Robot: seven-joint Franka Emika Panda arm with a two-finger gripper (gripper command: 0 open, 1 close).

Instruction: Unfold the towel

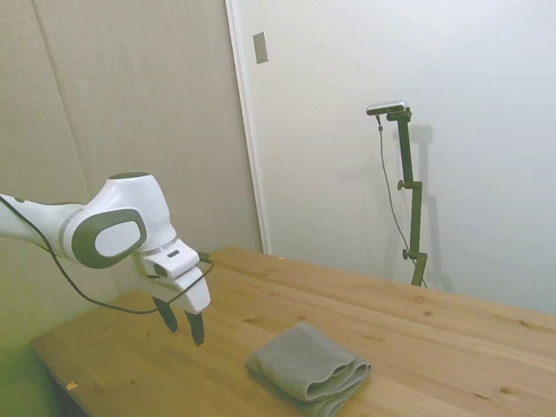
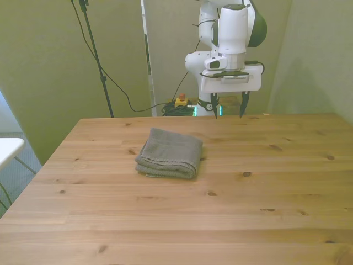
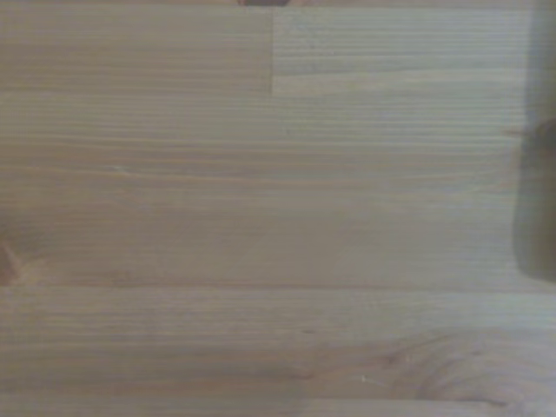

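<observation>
In the front view the towel (image 2: 169, 154) is the nearest thing to the camera, a grey-olive folded wad lying a little left of the frame's centre on the wooden worktop (image 2: 182, 221). Its stacked, layered edge faces the lower part of the frame, toward the camera, while the smooth top panel slopes back toward the upper part. Its longer side runs roughly left to right across that frame.

Farther back, at upper centre-right, the gripper (image 2: 226, 106) hangs above the worktop's far edge, pointing down, with its dark fingers (image 2: 213, 105) spread apart and holding nothing. From there the towel lies toward the lower left of the front frame, well apart from the fingertips and lower than them.

The side view agrees: the towel (image 1: 308, 372) sits at the bottom centre of the frame, and the gripper (image 1: 181, 321) hovers to its left and above the wood, clear of the cloth. The wrist view shows mainly bare planks (image 3: 261, 217), so the towel is probably not yet under the hand.

Judging from this, the coming reach has to travel forward and sideways to meet an edge of the top layer.
</observation>
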